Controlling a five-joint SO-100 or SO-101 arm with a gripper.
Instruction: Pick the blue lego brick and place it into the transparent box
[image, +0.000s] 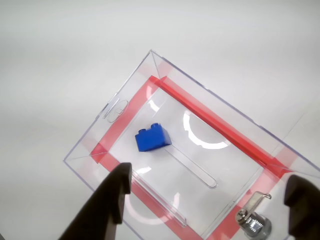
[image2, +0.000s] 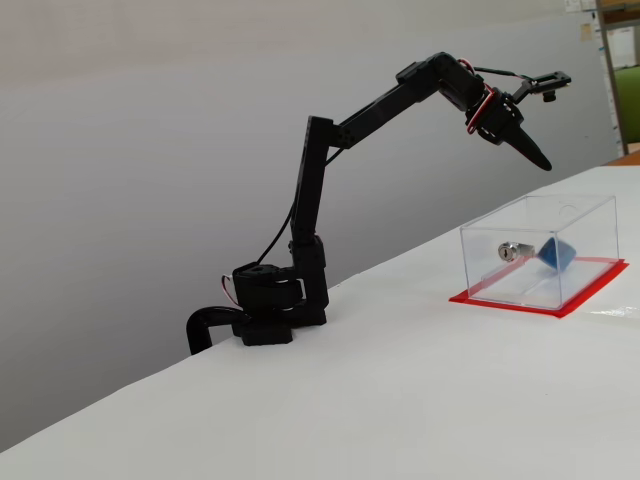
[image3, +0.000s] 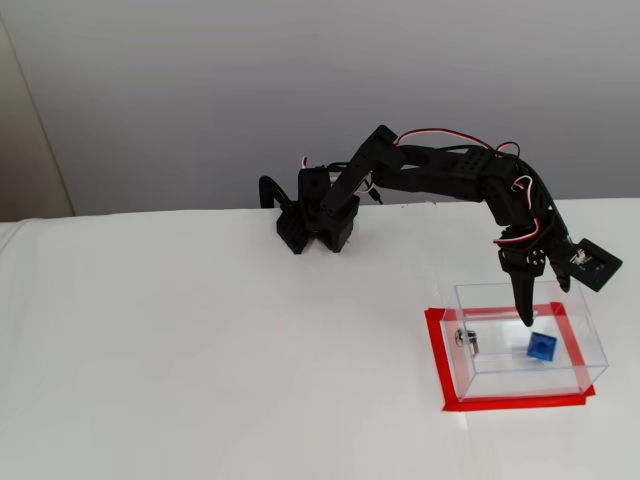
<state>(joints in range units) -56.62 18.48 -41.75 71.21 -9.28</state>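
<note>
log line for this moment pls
gripper: open, empty, above box | brick: inside box | lock: on box wall

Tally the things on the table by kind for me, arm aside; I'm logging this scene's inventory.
Blue brick: 1, lying inside the box
Clear box: 1, on a red base
Silver lock: 1, set in a box wall
Total: 3
The open gripper hangs above the box, holding nothing.

blue lego brick (image: 152, 137) tilted inside transparent box (image: 235, 127) | gripper (image: 210, 192) spread wide, empty
</note>
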